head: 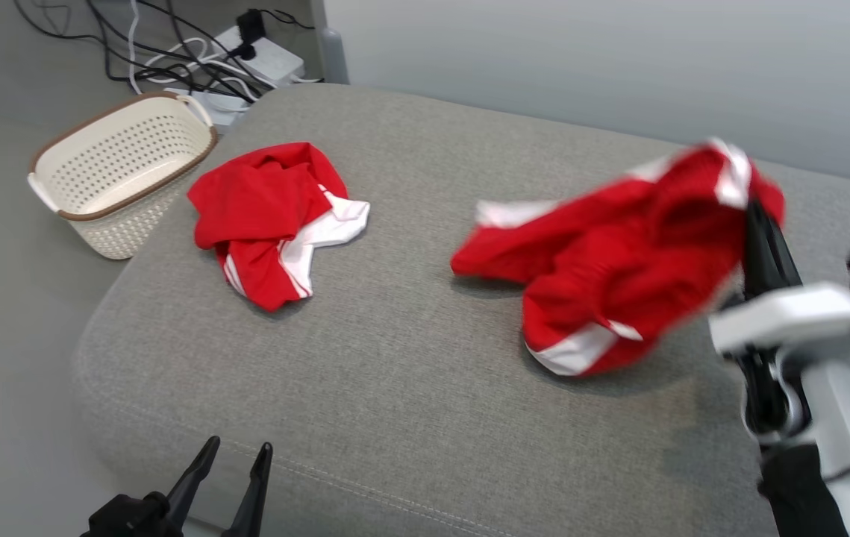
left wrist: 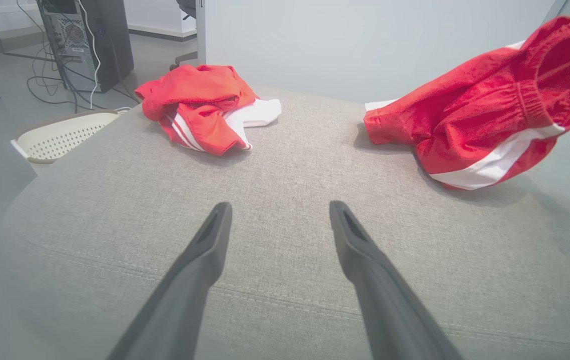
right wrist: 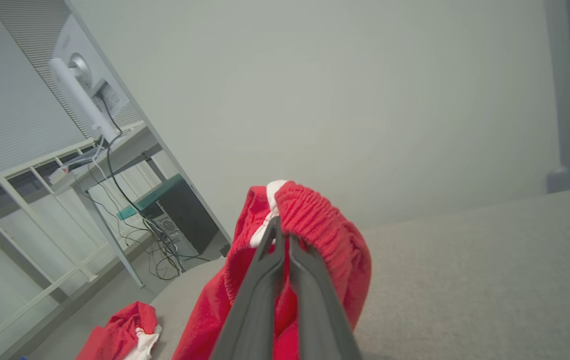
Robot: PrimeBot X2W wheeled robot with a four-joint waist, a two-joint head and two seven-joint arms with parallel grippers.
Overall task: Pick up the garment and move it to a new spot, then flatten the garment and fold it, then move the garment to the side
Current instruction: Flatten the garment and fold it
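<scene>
Left end effector sits lowest in the head view, at 7 o'clock: two dark fingers spread apart, nothing between them, over the near edge of the grey cushion. In the left wrist view both of its fingers point across bare cushion fabric.

Right end effector is at 4 o'clock in the head view on a white forearm. Its two fingers are pressed together and clamped on the elastic waistband of the red shorts. The right wrist view shows the gathered red waistband and a bit of white trim pinched at the tips.

Garments: two, both red with white stripes.
- Red shorts: at 3 o'clock on the cushion, blurred in the head view. The waistband end is raised in the grip at 2 o'clock. The leg end toward 9 o'clock touches the cushion. One white band shows at the lower hem.
- Second red garment: crumpled heap at 10 o'clock on the cushion, well apart from the shorts, white part toward 3 o'clock. Neither end effector touches it.

Basket: one, cream, perforated, brown rim, on the floor at 10 o'clock just beside the cushion corner.

Cables: a dark and white tangle with a white power strip on the floor at 11 o'clock. Computer tower: one, at 11 o'clock in the left wrist view. Monitor: one, on a white desk frame at 10 o'clock in the right wrist view.
</scene>
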